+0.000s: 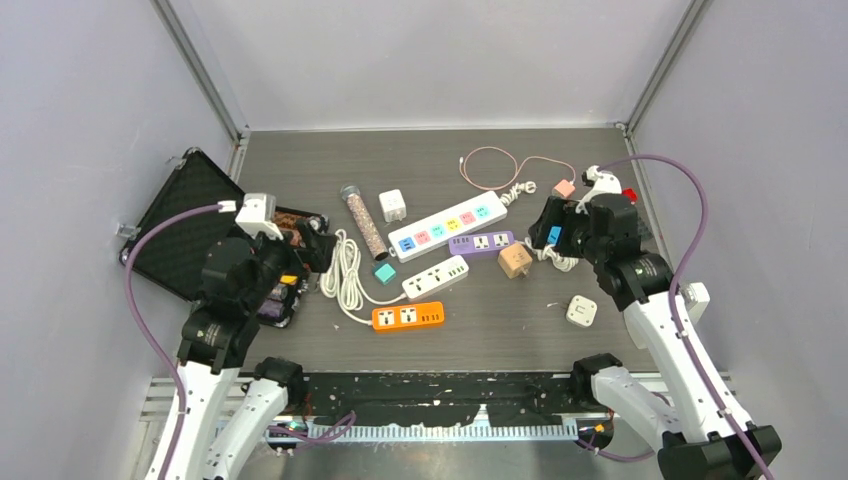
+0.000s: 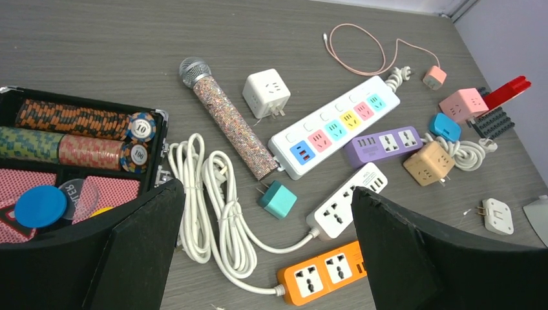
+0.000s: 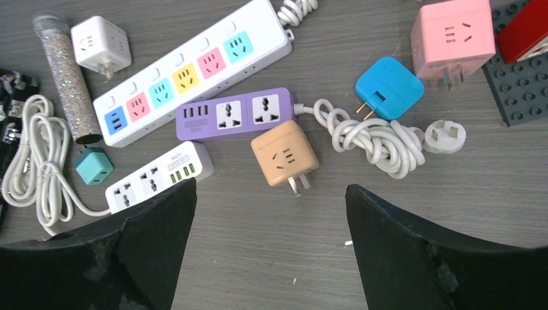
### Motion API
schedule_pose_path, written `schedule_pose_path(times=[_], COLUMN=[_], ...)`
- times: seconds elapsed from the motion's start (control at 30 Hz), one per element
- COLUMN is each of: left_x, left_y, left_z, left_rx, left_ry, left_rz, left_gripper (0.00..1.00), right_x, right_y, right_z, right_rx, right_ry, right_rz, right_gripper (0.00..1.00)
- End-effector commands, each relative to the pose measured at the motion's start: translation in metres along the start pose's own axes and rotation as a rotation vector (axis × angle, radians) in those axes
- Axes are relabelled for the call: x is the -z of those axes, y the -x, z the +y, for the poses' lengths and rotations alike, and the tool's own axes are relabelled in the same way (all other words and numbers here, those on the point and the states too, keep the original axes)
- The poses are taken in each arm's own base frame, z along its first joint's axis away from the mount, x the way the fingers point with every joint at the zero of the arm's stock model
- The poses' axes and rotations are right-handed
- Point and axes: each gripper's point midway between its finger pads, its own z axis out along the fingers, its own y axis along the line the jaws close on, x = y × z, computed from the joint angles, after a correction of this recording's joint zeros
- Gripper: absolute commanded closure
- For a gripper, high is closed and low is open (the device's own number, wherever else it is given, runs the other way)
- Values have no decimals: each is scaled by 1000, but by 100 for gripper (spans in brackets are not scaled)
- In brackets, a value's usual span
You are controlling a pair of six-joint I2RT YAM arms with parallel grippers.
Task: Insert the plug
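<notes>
Loose plugs lie on the grey table: a teal cube plug (image 2: 279,199), a tan cube plug (image 3: 284,152), a blue plug (image 3: 389,87), a pink cube (image 3: 452,37) and a white cube (image 2: 266,93). Among them are a long white strip with coloured sockets (image 1: 447,226), a purple strip (image 3: 236,113), a small white strip (image 2: 349,200) and an orange strip (image 2: 320,271). My left gripper (image 2: 266,188) hangs open above the right edge of the poker chip case. My right gripper (image 3: 270,186) is open over the blue plug, just right of the tan plug. Neither holds anything.
An open black case (image 2: 77,123) of poker chips sits at the left. A glitter microphone (image 2: 229,119), a coiled white cord (image 2: 210,206), a pink cable (image 1: 495,165), a flat white adapter (image 1: 581,311) and a dark brick plate (image 3: 523,77) also lie on the table.
</notes>
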Motion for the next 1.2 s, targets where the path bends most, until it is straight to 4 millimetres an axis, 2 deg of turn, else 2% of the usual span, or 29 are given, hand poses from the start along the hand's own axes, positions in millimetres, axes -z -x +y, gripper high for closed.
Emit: schedule_pose_path(times=[0.0,0.17,0.27,0.4,0.67,0.87,0.97,1.17], left_x=[-7,-11,-11,-11,-20,-28,-30,-32], left_y=[12,2,0,-2,-18,-27,-28,-31], left_z=[-2,-23,-33,-35,-37,-37,-37,-36], left_rx=[12,-5,-5,2,48,68,72,73], left_ry=[-20,-155,-211,-227,-239,-241,-239,-235], left_rz=[-87,-62,-59,-59,8,59,72,81], left_gripper=[0,0,0,0,0,0,0,0], right_x=[-8,-30,-44,-63,-102,-122,-134,-141], right_y=[-12,-47,-63,-72,-92,-96,-105,-117], right_z=[-12,-27,-23,-10,-5,-3,0,-3], right_rx=[14,-9,-5,63,154,188,194,210], right_ry=[-56,-135,-121,-84,-112,-122,-108,-129], right_rz=[45,181,236,270,394,403,439,469], right_gripper=[10,10,11,9,10,11,12,16])
